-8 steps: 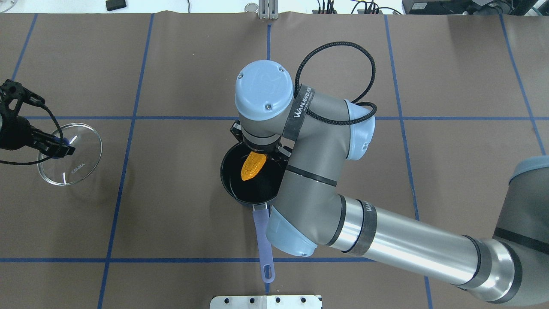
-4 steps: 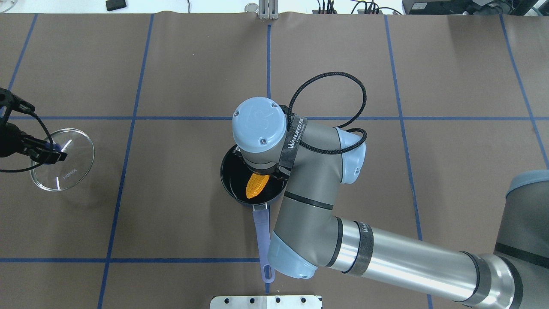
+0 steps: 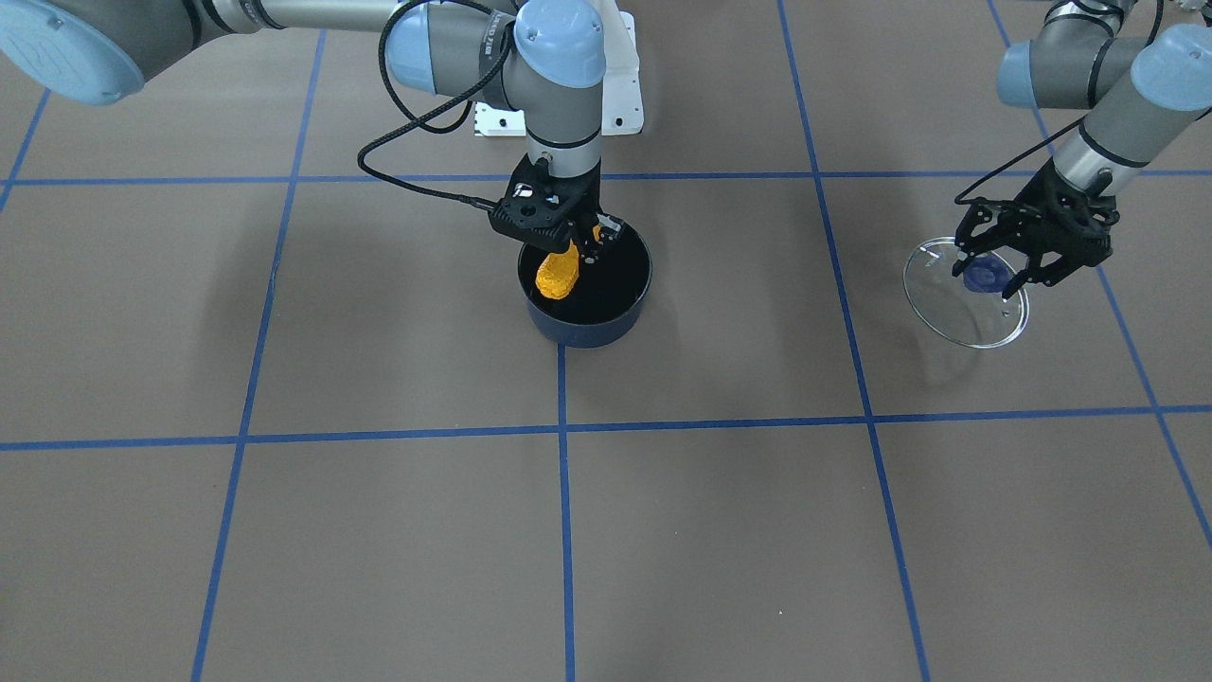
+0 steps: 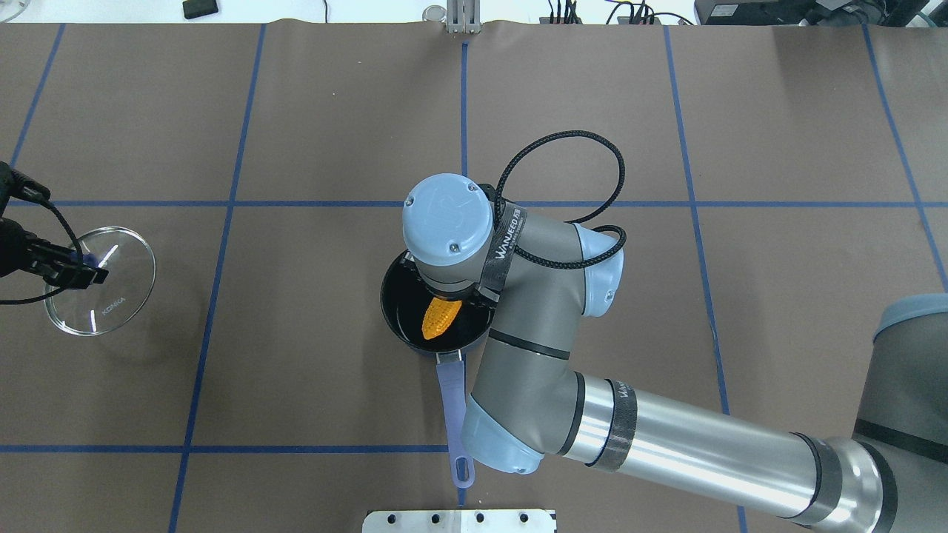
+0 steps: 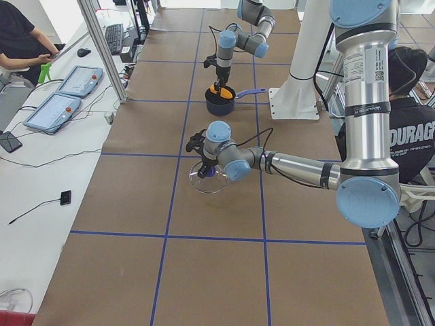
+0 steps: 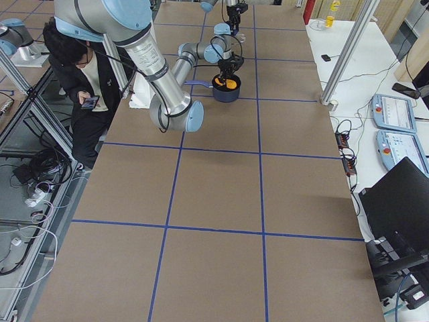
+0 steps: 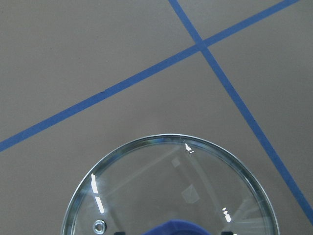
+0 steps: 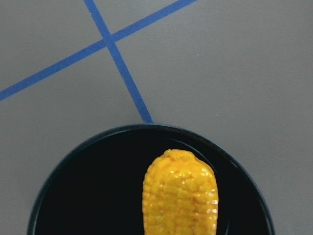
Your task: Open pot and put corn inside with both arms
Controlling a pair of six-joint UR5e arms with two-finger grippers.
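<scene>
The dark blue pot [image 4: 391,317] stands open at the table's middle, its long handle [image 4: 451,400] pointing toward the robot. My right gripper [image 3: 568,244] is shut on the orange-yellow corn [image 3: 558,272] and holds it roughly level inside the pot's [image 3: 589,329] mouth. In the right wrist view the corn [image 8: 180,196] hangs over the black inside. In the overhead view the corn [image 4: 440,317] shows below my wrist, which hides the fingers. My left gripper [image 3: 1009,275] is shut on the blue knob of the glass lid [image 3: 954,305], tilted low over the table at the far left [image 4: 111,300].
A black cable loop [image 4: 564,142] arches off my right wrist. A white mounting plate [image 4: 459,520] sits at the table's near edge, just past the handle's end. Blue tape lines [image 4: 222,203] grid the brown table. Operators sit beside the table in the side views.
My right arm has moved toward the robot and lowered the corn deeper into the pot. My left gripper has carried the lid further left and slightly nearer the robot.
</scene>
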